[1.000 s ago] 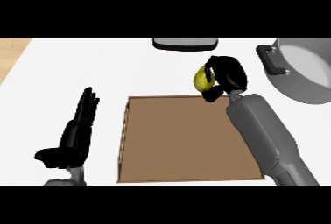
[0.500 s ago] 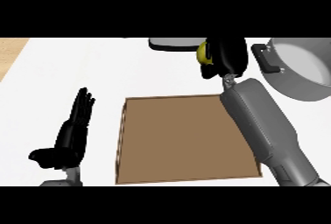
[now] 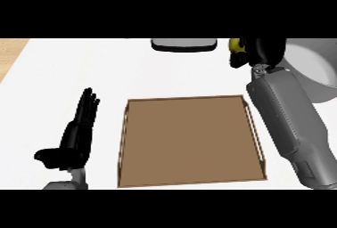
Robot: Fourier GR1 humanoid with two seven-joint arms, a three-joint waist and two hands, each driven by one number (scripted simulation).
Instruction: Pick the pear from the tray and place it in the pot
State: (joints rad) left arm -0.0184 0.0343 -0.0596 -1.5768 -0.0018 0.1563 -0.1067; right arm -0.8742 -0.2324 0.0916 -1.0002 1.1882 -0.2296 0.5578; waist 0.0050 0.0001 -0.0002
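The yellow pear (image 3: 234, 44) shows only as a sliver at the top of the view, held in my right hand (image 3: 260, 50), whose black fingers curl round it and hide most of it. That hand is lifted at the left rim of the grey pot (image 3: 313, 67), which stands at the upper right. The brown wooden tray (image 3: 191, 140) lies in the middle of the white counter with nothing on it. My left hand (image 3: 76, 133) rests open at the left of the tray, fingers straight and pointing away.
A grey, dark-rimmed object (image 3: 184, 44) sits at the counter's far edge, just left of the pear. A strip of wooden floor (image 3: 10, 51) shows at the upper left. My right forearm (image 3: 289, 129) lies just right of the tray's right edge.
My right hand has carried the pear up and to the right, from above the tray's far corner to the pot's left rim. The left hand has stayed put.
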